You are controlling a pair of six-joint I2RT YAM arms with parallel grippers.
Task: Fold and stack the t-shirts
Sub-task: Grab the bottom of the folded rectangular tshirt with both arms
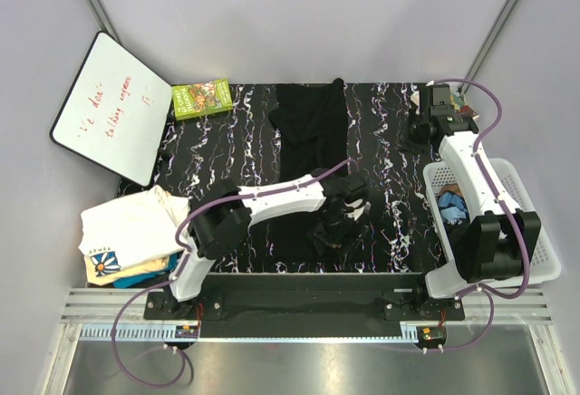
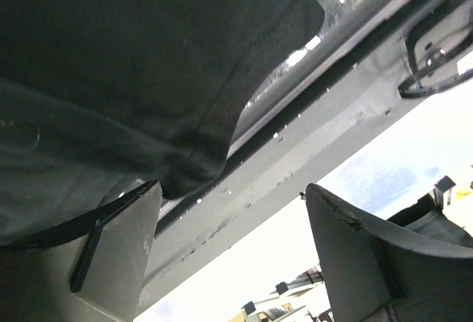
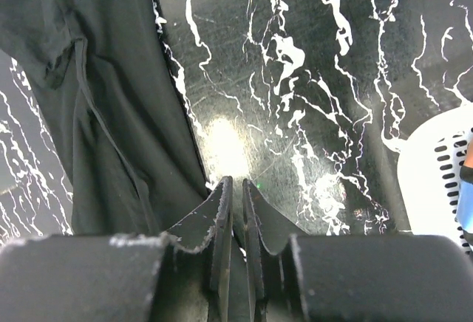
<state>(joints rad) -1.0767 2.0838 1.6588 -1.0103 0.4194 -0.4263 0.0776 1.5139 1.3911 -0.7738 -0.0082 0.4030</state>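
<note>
A plain black t-shirt (image 1: 313, 119) lies stretched from the far edge of the marbled table toward the near edge. My left gripper (image 1: 337, 223) hovers over its bunched near end. In the left wrist view the left gripper (image 2: 230, 187) stands open, the black t-shirt's hem (image 2: 148, 63) hanging just above its left finger and nothing between the jaws. My right gripper (image 1: 419, 132) is at the far right, off the cloth. The right gripper (image 3: 236, 182) is shut on nothing over bare table, with the black t-shirt (image 3: 111, 115) to its left. Folded t-shirts (image 1: 127, 223) are stacked at the left edge.
A white slatted basket (image 1: 535, 223) at the right holds a blue tee (image 1: 453, 207); the basket's rim (image 3: 436, 152) shows in the right wrist view. A whiteboard (image 1: 109, 110) leans at the far left, with a green book (image 1: 201, 98) beside it.
</note>
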